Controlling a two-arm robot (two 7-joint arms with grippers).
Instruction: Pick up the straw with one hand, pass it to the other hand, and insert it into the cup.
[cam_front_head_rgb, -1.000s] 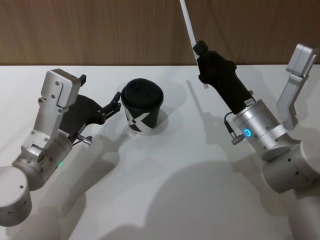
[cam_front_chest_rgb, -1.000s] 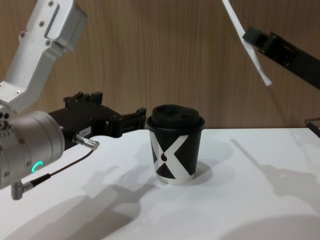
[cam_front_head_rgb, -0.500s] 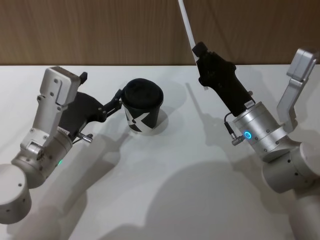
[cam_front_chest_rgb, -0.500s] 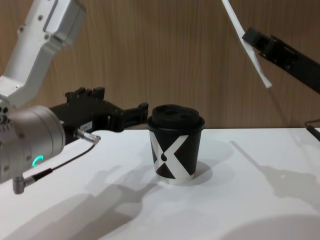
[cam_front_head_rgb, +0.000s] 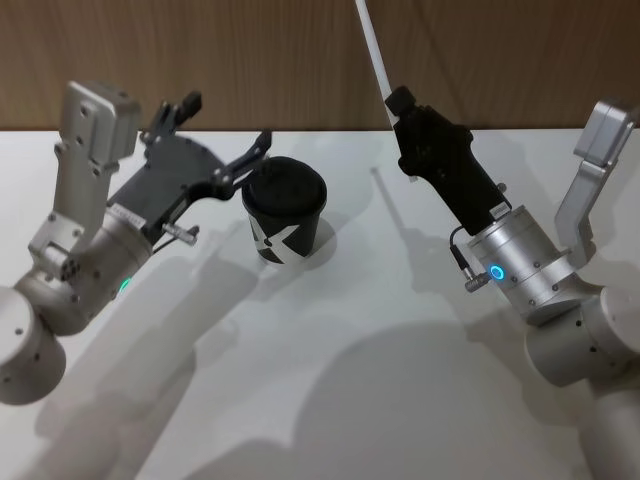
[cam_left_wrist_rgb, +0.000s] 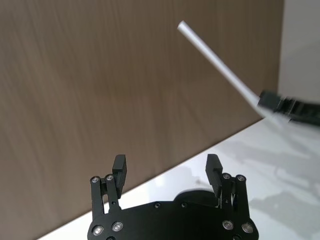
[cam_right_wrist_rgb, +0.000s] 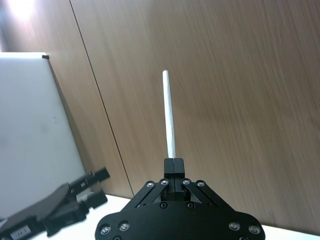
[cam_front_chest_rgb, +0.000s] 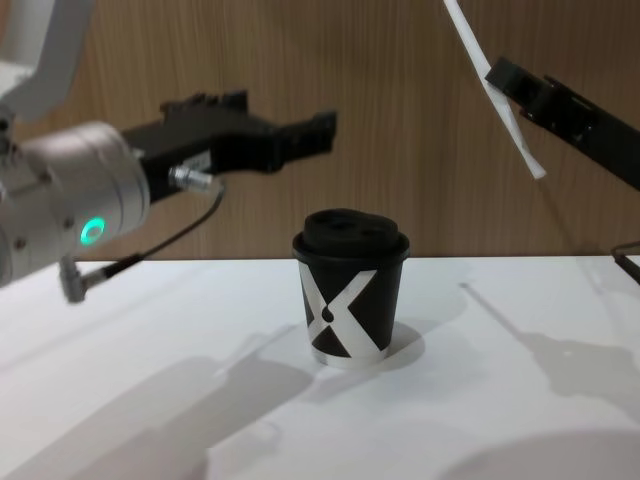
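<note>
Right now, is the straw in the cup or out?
Out: right gripper holds the straw in the air, apart from the cup; left gripper hovers open nearby.

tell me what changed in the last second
The left tool lifted from table level beside the cup to higher than the cup's top. It now hangs open, pointing toward the straw. Nothing was taken hold of or let go. The right tool stayed shut on the straw, holding it slanted in the air, and the cup stayed where it was.
</note>
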